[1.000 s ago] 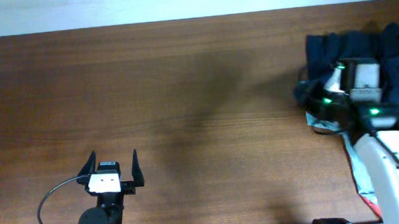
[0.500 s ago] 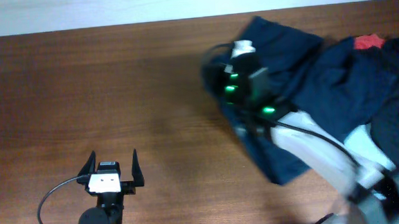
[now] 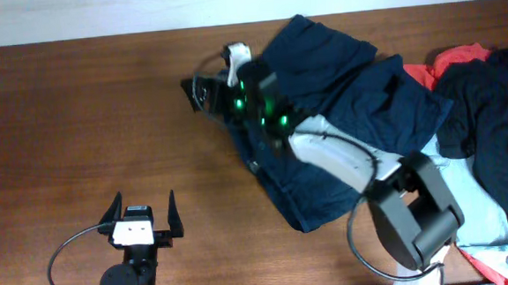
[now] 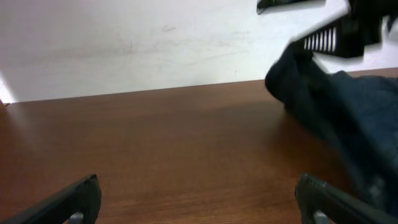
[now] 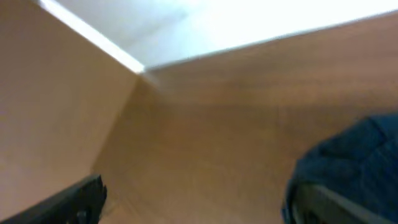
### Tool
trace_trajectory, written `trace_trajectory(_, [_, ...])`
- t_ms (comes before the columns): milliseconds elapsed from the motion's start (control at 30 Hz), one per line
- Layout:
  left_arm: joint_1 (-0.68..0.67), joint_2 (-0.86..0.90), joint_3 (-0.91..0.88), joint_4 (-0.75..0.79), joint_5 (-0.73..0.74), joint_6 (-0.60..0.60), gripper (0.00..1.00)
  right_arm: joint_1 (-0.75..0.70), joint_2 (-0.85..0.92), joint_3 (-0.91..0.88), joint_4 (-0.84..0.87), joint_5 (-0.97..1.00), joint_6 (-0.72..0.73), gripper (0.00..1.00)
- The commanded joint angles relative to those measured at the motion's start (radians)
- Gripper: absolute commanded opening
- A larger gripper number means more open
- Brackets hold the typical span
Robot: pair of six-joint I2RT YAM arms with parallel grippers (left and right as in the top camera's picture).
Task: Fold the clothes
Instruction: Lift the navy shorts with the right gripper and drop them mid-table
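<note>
Right end effector (image 3: 196, 87) open, empty; navy shorts (image 3: 340, 111) mostly spread out just behind it. Left end effector (image 3: 144, 205) open, well apart. Advice: pinch single-layer hem corners, spread flat before folding.

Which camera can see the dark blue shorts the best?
The overhead view. It shows the shorts nearly whole, lying mostly spread out on the table. The left wrist view catches only a blurry bunched part at its right side, and the right wrist view only a corner at bottom right.
</note>
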Motion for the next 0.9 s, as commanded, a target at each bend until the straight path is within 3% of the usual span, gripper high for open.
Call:
trace_trajectory(0, [-0.006, -0.005, -0.007, 0.003, -0.007, 0.019, 0.99, -0.053, -0.093, 0.162, -0.183, -0.096, -0.204, 0.98])
trace_trajectory(67, [-0.006, -0.005, -0.007, 0.003, -0.007, 0.019, 0.99, -0.090, -0.121, 0.257, -0.391, -0.095, -0.298, 0.99])
trace_trajectory(167, [-0.006, -0.005, -0.007, 0.003, -0.007, 0.019, 0.99, -0.138, -0.138, 0.361, -0.556, -0.108, -0.374, 0.98])
trace_trajectory(333, [-0.006, -0.005, -0.007, 0.003, -0.007, 0.019, 0.99, -0.190, -0.139, 0.442, -0.612, -0.245, -0.413, 0.99])
trace_trajectory(500, [-0.006, -0.005, -0.007, 0.003, -0.007, 0.019, 0.99, -0.277, -0.153, 0.446, -0.739, -0.264, -0.413, 0.98])
trace_trajectory(733, [-0.006, -0.005, -0.007, 0.016, -0.007, 0.019, 0.99, -0.537, -0.167, 0.446, -1.095, -0.263, -0.417, 0.99])
trace_trajectory(867, [-0.006, -0.005, -0.007, 0.070, -0.007, 0.019, 0.99, -0.706, -0.167, 0.446, -1.290, -0.260, -0.535, 0.99])
